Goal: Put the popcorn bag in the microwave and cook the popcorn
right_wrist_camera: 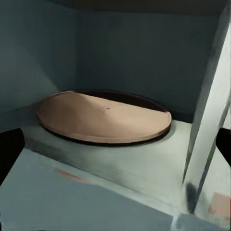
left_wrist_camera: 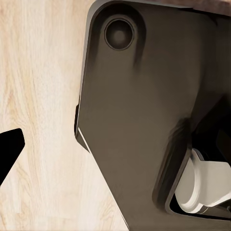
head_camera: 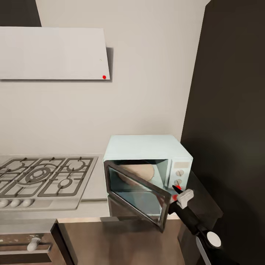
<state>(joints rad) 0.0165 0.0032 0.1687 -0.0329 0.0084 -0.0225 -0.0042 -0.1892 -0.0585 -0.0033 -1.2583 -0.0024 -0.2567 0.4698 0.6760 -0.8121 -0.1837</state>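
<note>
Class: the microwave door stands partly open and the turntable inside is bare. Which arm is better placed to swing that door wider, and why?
The right. Its gripper sits at the free edge of the microwave door, and its camera looks in at the turntable. The left wrist camera faces wooden floor.

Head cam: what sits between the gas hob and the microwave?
Just a bare strip of countertop between the gas hob and the microwave, seen in the head view.

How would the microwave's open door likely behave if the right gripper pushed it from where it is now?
The door stands partly open, hinged at its left edge, so it would probably swing rather than flex. The right gripper sits near its free edge, where a light push should suffice. The microwave looks small; a hard shove might slide it.
</note>
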